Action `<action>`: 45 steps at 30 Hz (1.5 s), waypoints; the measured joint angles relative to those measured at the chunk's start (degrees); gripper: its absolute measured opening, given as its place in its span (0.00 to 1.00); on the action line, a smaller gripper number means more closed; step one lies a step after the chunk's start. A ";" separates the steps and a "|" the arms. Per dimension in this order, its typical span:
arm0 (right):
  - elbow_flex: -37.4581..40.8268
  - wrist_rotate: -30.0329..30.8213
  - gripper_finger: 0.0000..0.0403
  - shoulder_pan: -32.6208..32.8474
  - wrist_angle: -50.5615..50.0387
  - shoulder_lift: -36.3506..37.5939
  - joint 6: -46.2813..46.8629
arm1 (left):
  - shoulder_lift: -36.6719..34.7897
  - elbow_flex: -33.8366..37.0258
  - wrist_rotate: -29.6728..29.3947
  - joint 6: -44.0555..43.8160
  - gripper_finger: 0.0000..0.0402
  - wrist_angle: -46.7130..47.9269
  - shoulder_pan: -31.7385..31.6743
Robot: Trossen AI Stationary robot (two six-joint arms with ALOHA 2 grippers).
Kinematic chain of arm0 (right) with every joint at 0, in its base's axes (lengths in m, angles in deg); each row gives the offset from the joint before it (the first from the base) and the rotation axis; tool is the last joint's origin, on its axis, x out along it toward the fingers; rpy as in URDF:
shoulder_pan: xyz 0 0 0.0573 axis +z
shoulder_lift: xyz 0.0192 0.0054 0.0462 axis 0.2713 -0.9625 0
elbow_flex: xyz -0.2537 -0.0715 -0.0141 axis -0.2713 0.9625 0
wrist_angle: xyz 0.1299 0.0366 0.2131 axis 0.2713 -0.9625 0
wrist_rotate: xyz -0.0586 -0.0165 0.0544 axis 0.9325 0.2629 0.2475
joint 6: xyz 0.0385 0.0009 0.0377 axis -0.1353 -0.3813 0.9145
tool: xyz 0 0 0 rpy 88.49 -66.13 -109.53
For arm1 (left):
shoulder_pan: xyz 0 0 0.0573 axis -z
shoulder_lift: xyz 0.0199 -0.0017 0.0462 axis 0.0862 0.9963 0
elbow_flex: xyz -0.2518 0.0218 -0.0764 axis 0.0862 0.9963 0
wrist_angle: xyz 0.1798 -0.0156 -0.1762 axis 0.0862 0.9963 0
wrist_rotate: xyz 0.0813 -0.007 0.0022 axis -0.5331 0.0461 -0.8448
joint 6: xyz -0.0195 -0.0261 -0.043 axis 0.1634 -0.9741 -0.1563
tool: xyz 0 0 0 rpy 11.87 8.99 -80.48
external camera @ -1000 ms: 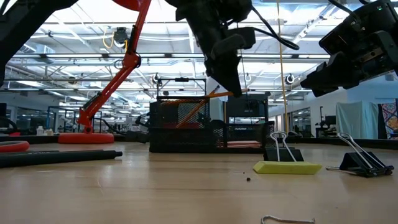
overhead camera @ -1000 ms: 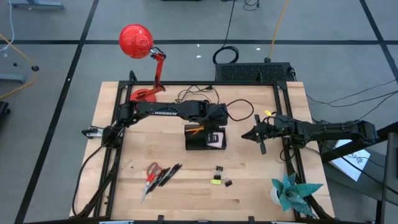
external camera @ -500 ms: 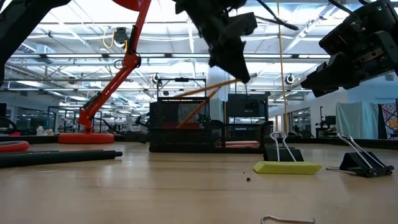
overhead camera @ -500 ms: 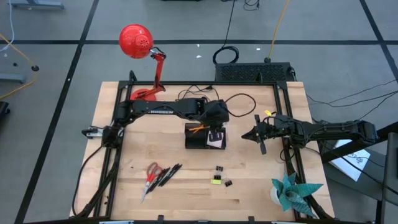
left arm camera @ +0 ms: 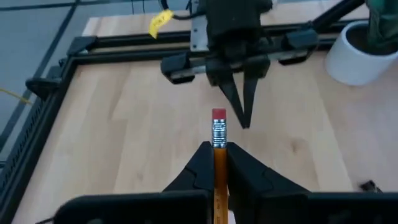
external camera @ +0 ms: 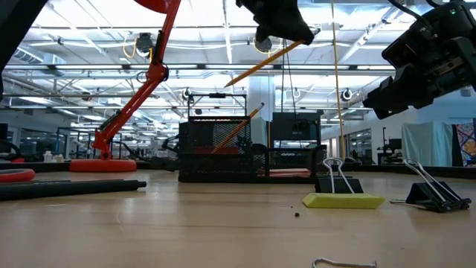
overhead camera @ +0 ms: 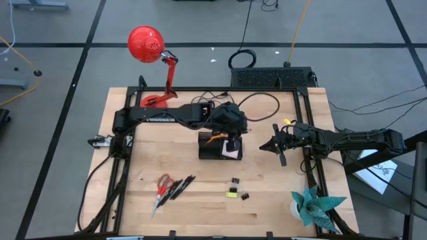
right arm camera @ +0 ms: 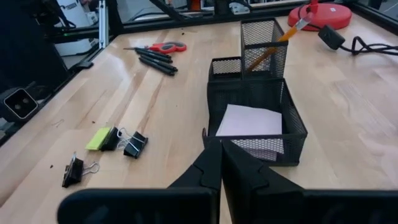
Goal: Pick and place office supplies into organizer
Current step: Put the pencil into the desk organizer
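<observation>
Left gripper (left arm camera: 219, 163) pinches a pencil (left arm camera: 219, 140) over the organizer (right arm camera: 258, 115). Pad (right arm camera: 246, 124) and one pencil in. Scissors (overhead camera: 162, 186), pens (overhead camera: 181, 187), clips (overhead camera: 236, 181) left at 6 o'clock. Right gripper (right arm camera: 219, 157) pinched closed, empty, parked at 3.

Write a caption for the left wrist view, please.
Left gripper grips an orange pencil, eraser forward, facing the waiting right gripper.

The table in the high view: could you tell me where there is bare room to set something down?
Bare wood lies between the lamp base and the scissors, along the left arm's side. Another free patch runs between the organizer and the binder clips. It is crowded around the organizer, where the left gripper holds a pencil and the right gripper waits close by.
</observation>
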 joint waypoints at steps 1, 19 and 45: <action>0.00 0.00 0.01 0.01 0.11 0.01 0.00 | 0.04 0.00 -0.01 0.12 0.03 -0.27 0.14; 0.00 -2.69 0.01 0.01 0.35 0.01 0.22 | -10.01 0.71 -5.83 -2.85 0.04 8.73 -0.05; 0.00 -2.60 0.01 0.00 5.37 0.00 1.41 | -30.29 57.92 -3.07 -1.53 0.06 -59.13 -0.51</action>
